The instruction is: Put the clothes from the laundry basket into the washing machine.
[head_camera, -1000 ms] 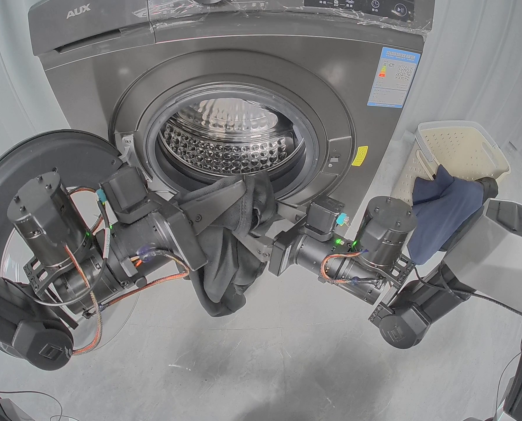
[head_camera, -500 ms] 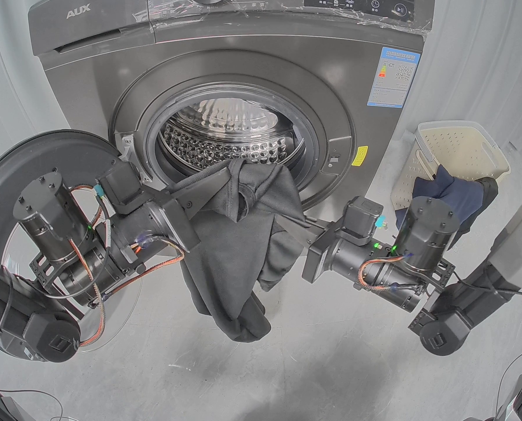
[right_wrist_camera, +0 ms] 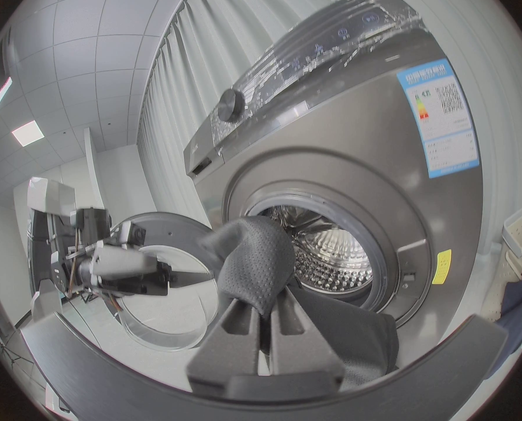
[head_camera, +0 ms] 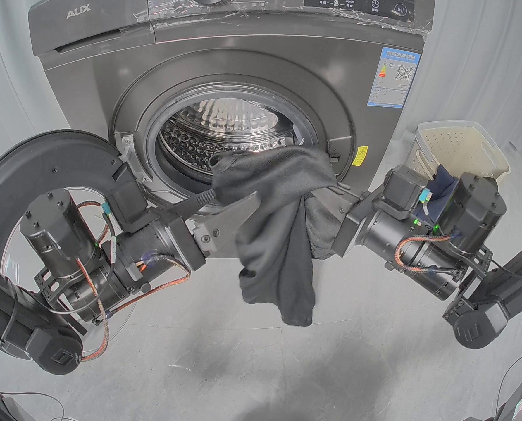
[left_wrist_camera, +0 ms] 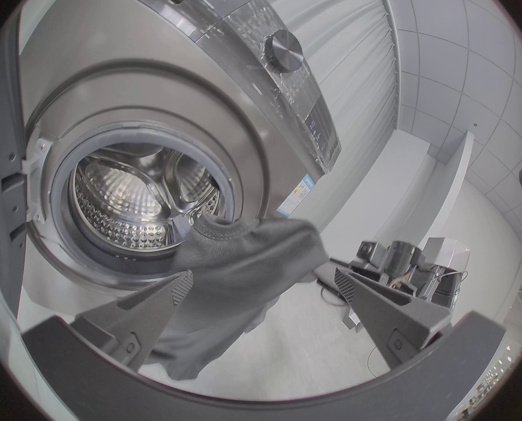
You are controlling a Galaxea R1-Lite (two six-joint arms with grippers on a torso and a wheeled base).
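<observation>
Head view: the washing machine [head_camera: 226, 65] stands with its door [head_camera: 44, 159] swung open at the left. The laundry basket [head_camera: 465, 141] beside it holds a navy cloth [head_camera: 442, 182]. A dark grey garment [head_camera: 278, 206] hangs before the drum mouth, clamped in the right gripper [right_wrist_camera: 265, 308]. The left gripper [left_wrist_camera: 262, 276] is spread wide, gripping nothing.

Dark grey garment [head_camera: 284, 235], gunmetal washing machine [head_camera: 97, 77], silver dimpled drum [head_camera: 226, 141], cream perforated laundry basket [head_camera: 477, 147], navy cloth [head_camera: 443, 181]

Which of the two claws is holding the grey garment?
The right claw, pinched shut on the grey garment; the left claw stands open, gripping nothing.
</observation>
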